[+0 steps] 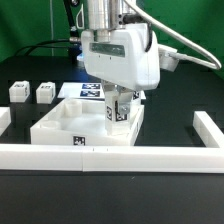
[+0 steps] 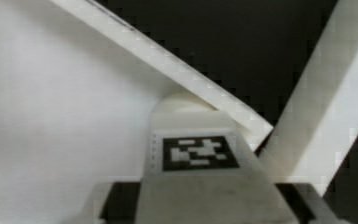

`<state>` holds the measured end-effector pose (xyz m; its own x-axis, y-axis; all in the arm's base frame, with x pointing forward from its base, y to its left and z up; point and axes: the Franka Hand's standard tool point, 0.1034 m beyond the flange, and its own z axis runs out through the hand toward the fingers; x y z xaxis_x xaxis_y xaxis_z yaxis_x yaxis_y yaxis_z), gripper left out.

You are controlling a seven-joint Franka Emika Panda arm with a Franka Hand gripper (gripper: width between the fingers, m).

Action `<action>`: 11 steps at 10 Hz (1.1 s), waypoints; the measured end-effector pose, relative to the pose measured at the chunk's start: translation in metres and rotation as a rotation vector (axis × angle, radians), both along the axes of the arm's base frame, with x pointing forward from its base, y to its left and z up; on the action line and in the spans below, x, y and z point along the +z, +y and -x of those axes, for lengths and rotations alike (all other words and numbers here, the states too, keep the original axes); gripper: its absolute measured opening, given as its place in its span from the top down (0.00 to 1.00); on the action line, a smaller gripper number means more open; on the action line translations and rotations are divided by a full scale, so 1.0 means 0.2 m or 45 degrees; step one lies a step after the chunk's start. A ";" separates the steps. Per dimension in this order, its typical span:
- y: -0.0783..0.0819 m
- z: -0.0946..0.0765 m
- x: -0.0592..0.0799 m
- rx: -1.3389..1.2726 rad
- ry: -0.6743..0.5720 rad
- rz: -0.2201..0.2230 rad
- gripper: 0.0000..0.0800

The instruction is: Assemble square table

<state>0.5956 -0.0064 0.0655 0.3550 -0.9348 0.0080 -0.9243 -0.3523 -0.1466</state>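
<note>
The square table top [image 1: 60,125] is a white tray lying flat with a tag on its near edge [image 1: 78,139]. My gripper [image 1: 120,112] is shut on a white tagged leg [image 1: 121,106] and holds it upright at the top's corner on the exterior view's right. I cannot tell whether the leg sits in the corner hole. In the wrist view the leg [image 2: 199,152] stands between my dark fingers [image 2: 131,200], with the top's white surface [image 2: 69,100] beyond it. Two more legs [image 1: 18,91] [image 1: 45,92] lie on the table at the exterior view's left.
The long low white border wall [image 1: 110,158] runs along the front, with side pieces at the exterior view's left [image 1: 4,120] and right [image 1: 208,128]. The marker board [image 1: 88,91] lies behind the table top, partly hidden by my arm.
</note>
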 end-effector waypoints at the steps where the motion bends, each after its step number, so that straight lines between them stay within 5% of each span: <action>1: 0.00 0.00 0.00 0.000 0.000 0.000 0.64; 5: -0.01 0.00 0.00 -0.114 0.003 -0.020 0.64; 11: -0.23 -0.04 0.01 -1.116 0.032 -0.202 0.64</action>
